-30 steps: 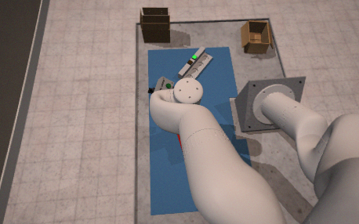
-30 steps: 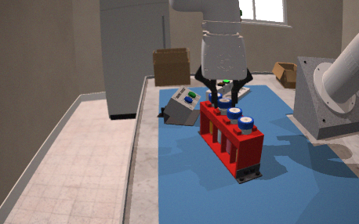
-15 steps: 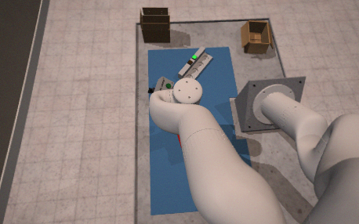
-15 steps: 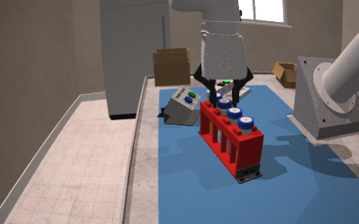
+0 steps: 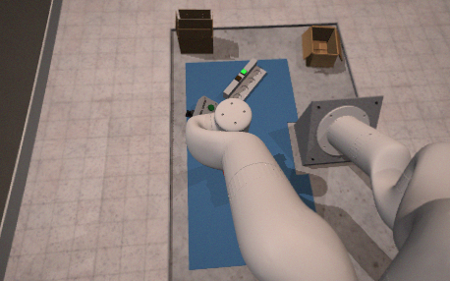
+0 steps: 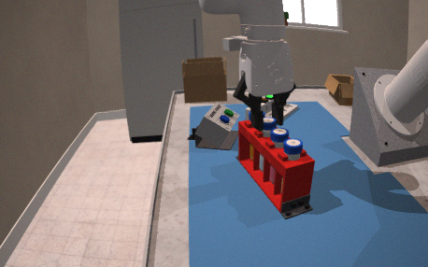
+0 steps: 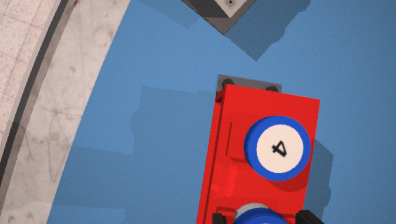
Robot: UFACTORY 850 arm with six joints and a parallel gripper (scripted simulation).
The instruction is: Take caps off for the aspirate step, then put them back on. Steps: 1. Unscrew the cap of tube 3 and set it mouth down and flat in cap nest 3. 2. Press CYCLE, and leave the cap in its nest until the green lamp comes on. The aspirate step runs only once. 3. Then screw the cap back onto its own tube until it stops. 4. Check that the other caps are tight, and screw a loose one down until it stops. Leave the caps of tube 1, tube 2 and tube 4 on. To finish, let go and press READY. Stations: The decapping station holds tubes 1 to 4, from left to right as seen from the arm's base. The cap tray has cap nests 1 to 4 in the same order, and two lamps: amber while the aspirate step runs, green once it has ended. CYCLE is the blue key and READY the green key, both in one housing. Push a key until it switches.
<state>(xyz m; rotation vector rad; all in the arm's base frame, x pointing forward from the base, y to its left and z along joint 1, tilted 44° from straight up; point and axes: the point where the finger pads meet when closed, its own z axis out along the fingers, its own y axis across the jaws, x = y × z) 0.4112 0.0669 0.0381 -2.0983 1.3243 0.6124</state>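
Blue cap (image 7: 260,218) beside cap 4 (image 7: 277,148), between parted pincer (image 6: 267,122) fingers.

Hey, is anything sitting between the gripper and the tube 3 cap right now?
Nothing visible. The open gripper already straddles the tube 3 cap, with one of the fingers on each side.

Rack (image 6: 276,173) stands on the mat (image 6: 238,224), its long axis running from near to far in the exterior view, with four capped tubes in a row along its top; cap 4 (image 7: 277,148) sits at the far end. Gripper (image 6: 266,119) hangs over the rack's far half, one finger on either side of a cap there. Key housing (image 6: 217,125) lies left of the rack's far end. Cap tray (image 5: 245,79) lies beyond the rack. Arm base (image 6: 388,121) stands right of the rack, off the mat.
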